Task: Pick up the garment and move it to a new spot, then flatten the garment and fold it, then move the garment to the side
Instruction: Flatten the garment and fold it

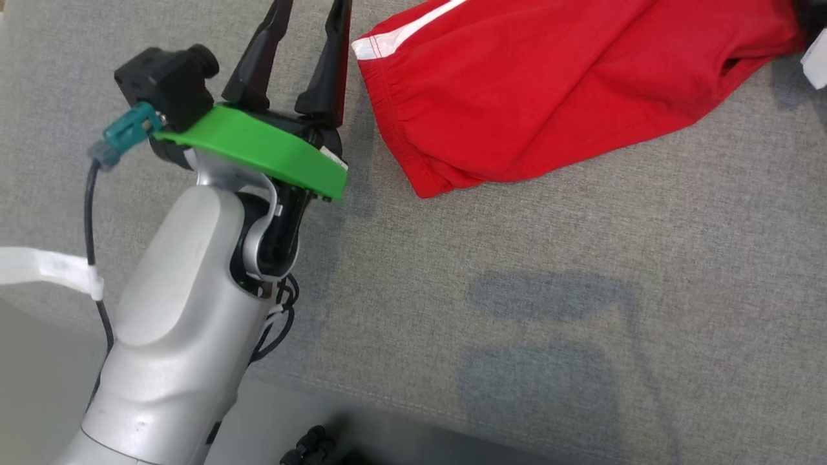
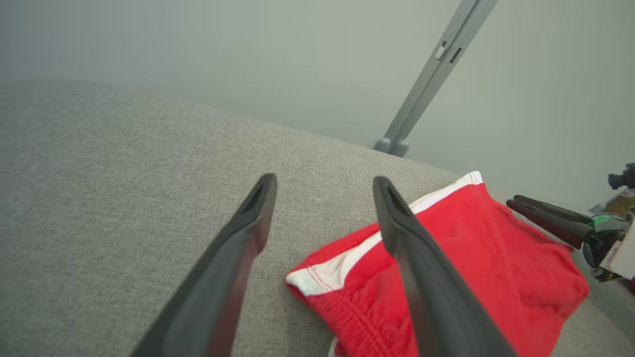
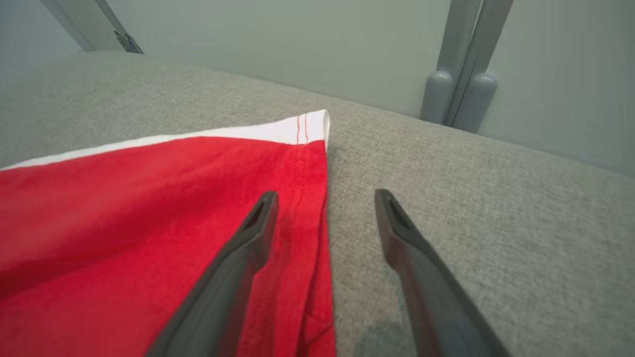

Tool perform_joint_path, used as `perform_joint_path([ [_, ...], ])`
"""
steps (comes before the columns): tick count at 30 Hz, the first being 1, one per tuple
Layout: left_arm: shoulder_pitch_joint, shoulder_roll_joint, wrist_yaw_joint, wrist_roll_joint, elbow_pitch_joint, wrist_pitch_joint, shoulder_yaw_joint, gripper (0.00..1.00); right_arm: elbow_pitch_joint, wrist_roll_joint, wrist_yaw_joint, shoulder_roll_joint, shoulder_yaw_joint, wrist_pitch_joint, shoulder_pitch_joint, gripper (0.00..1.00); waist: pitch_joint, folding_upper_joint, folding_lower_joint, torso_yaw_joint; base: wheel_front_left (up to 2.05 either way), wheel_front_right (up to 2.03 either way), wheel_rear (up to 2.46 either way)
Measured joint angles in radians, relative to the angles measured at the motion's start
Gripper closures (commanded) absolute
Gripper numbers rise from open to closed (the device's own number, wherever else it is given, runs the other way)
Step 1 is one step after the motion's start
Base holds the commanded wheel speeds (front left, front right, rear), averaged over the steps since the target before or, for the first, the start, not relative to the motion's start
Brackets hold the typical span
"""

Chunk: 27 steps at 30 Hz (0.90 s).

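Red garment [image 1: 549, 84] rumpled on grey cloth [image 1: 581, 290].

Nothing legible anywhere right now: the only candidates are a small white sticker [image 1: 334, 157] on the body of the left gripper [image 2: 323, 179] and a pale label [image 2: 614, 254] on the body of the right gripper [image 2: 513, 202], both too small and blurred to read.
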Motion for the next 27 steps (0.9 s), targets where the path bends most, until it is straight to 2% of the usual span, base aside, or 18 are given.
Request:
perform_joint_path([
  [6, 0.083, 0.002, 0.014, 0.064, -0.001, -0.08, -0.025, 0.0, 0.015, 0.029, 0.0, 0.015, 0.025, -0.006, 0.076, 0.0, -0.016, 0.0, 0.0, 0.006, 0.0, 0.0, 0.0],
  [15, 0.239, 0.016, 0.035, 0.095, 0.026, -0.083, -0.028, 0.0, 0.046, 0.105, 0.0, 0.009, 0.039, 0.018, 0.138, 0.02, -0.071, 0.0, -0.0001, 0.024, 0.0, 0.0, 0.0],
  [16, 0.25, 0.016, 0.035, 0.094, 0.027, -0.083, -0.027, 0.0, 0.049, 0.116, 0.0, 0.009, 0.04, 0.027, 0.146, 0.44, -0.078, 0.0, 0.0, 0.027, 0.0, 0.0, 0.0],
  [17, 0.26, 0.016, 0.035, 0.094, 0.028, -0.085, -0.025, 0.0, 0.049, 0.128, 0.0, 0.01, 0.041, 0.035, 0.152, 0.69, -0.085, 0.0, -0.0001, 0.03, 0.0, 0.0, 0.0],
  [18, 0.268, 0.016, 0.035, 0.094, 0.028, -0.086, -0.023, 0.0, 0.051, 0.143, -0.001, 0.012, 0.041, 0.044, 0.156, 1.0, -0.093, 0.0, 0.0, 0.033, 0.0, 0.0, 0.0],
  [27, 0.334, 0.032, 0.036, 0.094, 0.028, -0.091, 0.018, 0.0, 0.026, 0.215, -0.001, 0.058, 0.063, 0.061, 0.232, 1.0, -0.17, 0.0, -0.0001, 0.038, 0.0, 0.0, 0.0],
])
